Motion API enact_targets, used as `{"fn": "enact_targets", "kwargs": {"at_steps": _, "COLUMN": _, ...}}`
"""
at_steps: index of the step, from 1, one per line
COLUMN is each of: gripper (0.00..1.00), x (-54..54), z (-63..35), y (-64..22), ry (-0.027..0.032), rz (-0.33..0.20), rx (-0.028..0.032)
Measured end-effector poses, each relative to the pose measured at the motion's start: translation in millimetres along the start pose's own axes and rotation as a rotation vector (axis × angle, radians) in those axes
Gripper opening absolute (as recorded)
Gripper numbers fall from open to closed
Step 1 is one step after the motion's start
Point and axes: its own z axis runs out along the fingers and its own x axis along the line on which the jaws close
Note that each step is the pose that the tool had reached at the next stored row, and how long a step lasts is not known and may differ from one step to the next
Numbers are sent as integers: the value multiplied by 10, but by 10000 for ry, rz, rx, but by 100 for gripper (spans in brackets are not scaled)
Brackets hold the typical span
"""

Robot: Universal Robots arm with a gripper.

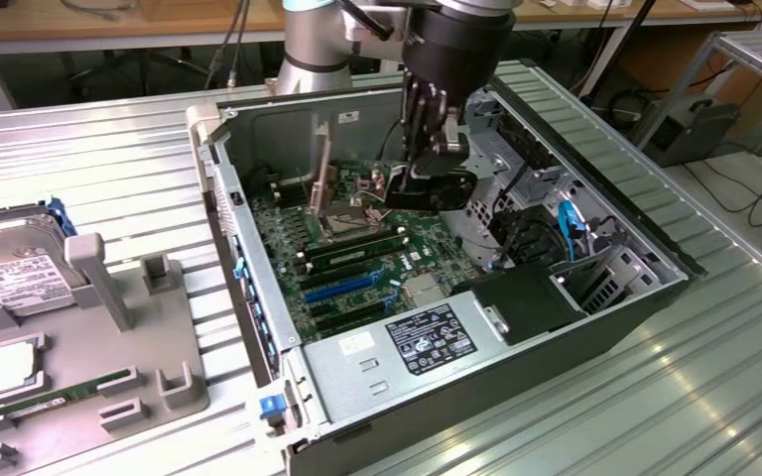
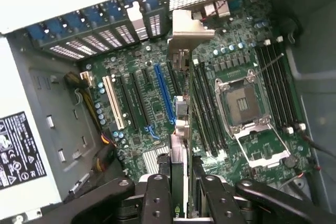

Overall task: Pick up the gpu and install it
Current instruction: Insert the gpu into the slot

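Over the open computer case in the exterior view, reaches down with the gripper, clenched on the gpu. Holds the card on edge above the motherboard, green board running from the fingers toward the exterior view's left, silver bracket upright near the case's rear wall. Shows the labelled power supply at the near end of the case and, well apart on the exterior view's left, a grey holder on the ribbed metal table, bearing a hard drive with a white label and a narrow green memory stick. Looking down from the wrist, sees the gpu edge-on, pinched between the two black fingers of the gripper. Puts the bracket at the card's far end, near the rear slot covers. Lines the card up roughly between the blue slot and the black memory slots beside the processor socket. Cannot tell whether the card's lower edge touches any slot.
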Motion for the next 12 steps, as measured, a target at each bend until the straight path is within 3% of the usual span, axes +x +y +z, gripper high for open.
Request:
{"fn": "enact_targets", "kwargs": {"at_steps": 5, "gripper": 26, "x": 0, "z": 28, "y": -1, "ry": 34, "rz": -1324, "rx": -2}}
{"fn": "enact_targets", "kwargs": {"at_steps": 12, "gripper": 26, "x": 30, "z": 80, "y": -10, "ry": 56, "rz": -2344, "rx": 20}}
